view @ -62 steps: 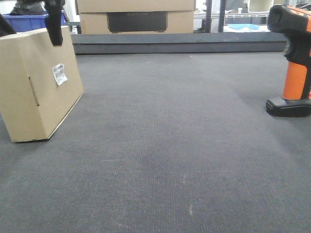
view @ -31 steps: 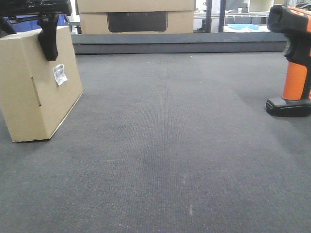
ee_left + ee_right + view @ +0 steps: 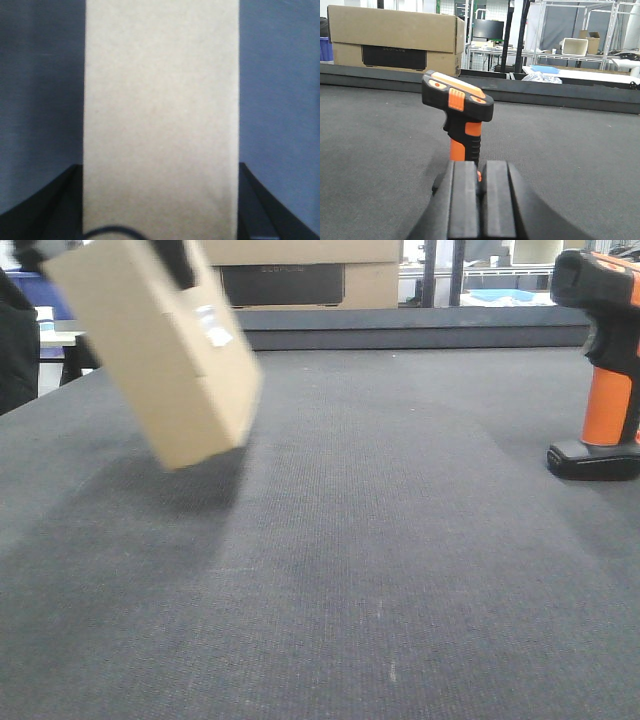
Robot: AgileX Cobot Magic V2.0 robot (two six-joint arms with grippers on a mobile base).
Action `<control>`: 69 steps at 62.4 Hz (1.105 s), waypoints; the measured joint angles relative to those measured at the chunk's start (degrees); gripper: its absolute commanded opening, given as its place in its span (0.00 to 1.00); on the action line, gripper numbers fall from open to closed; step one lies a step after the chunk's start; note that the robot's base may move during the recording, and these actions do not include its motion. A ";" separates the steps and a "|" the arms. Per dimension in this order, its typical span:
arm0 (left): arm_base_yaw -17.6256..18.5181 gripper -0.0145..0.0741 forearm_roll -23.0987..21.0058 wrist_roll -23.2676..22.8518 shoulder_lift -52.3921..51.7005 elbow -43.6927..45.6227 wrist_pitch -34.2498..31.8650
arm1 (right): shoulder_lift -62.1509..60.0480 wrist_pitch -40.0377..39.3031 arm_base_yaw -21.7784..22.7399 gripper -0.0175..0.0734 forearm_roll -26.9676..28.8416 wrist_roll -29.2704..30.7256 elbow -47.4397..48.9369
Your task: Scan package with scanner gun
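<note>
Package hangs tilted, its white label blurred, unreadable.

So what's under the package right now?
The package hangs tilted, clear of the mat. In the front view, only its shadow shows under it. In the left wrist view it hides the mat directly beneath.

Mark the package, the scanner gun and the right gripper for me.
package (image 3: 150, 355): front view, middle of its tan side.
scanner gun (image 3: 608, 405): front view, on the orange handle.
right gripper (image 3: 481, 167): right wrist view, midway between its closed fingertips.
</note>
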State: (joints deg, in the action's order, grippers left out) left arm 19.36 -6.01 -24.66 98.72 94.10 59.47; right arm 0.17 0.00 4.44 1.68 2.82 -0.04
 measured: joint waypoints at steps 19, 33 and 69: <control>5.74 0.04 -1.36 -3.26 0.00 -5.25 -6.93 | 0.00 0.00 0.00 0.02 -0.35 0.00 0.00; 5.74 0.04 -1.46 -3.70 0.00 -5.62 -7.86 | 0.00 -3.98 0.00 0.02 -1.13 0.00 1.36; 5.74 0.04 -1.89 -3.84 0.00 -5.62 -8.89 | 31.00 -5.27 0.00 0.02 -0.76 0.00 17.26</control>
State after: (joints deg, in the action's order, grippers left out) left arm 25.11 -7.90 -28.49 98.72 88.48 50.59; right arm 31.17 -5.27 4.44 0.92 2.82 17.22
